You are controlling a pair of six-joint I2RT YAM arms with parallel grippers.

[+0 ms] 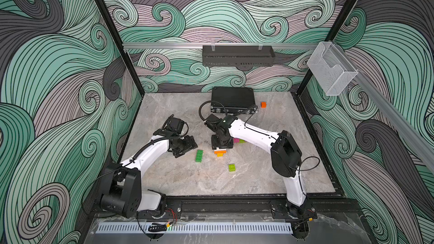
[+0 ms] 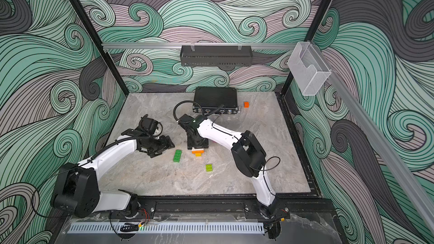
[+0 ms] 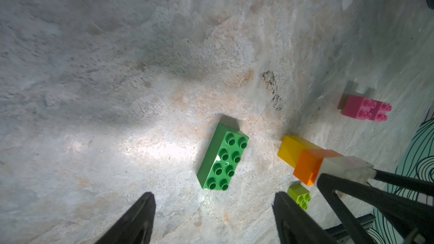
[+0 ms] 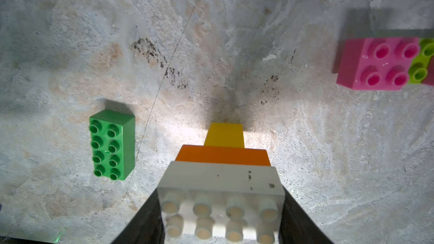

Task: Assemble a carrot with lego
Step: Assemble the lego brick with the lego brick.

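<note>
Two arms reach in over the grey stone table [image 1: 258, 179]. Furthest left, the left claw [image 1: 184, 147] hangs low with its jaws spread wide and nothing between them. In the left wrist view its black fingers [image 3: 138, 219] stand well apart over bare table.

Just to the right of it a dark green brick [image 1: 199, 155] lies flat on its own, studs up.

Next comes the carrot [image 1: 220, 152], near the middle of the table. It is three joined bricks that narrow downward. The yellow brick [image 4: 224, 134] is at the low end, down at the tabletop, though I cannot tell whether it touches. The orange brick [image 4: 223, 156] sits above it and the white brick [image 4: 220, 179] is on top, studs up. The right claw [image 1: 222, 144] points straight down and is clamped on the white brick from both sides.

Right of that, nearer the front edge, a small lime brick [image 1: 232, 167] sits alone.

Half hidden by the right forearm, a pink brick [image 4: 375, 64] touches a second lime brick [image 4: 422, 62], with a sliver of more pink at the picture's edge. Whether they are joined I cannot tell.

At the back lies a flat black case [image 1: 232, 99], with a small orange cube [image 1: 263, 104] just beside its right end.
</note>
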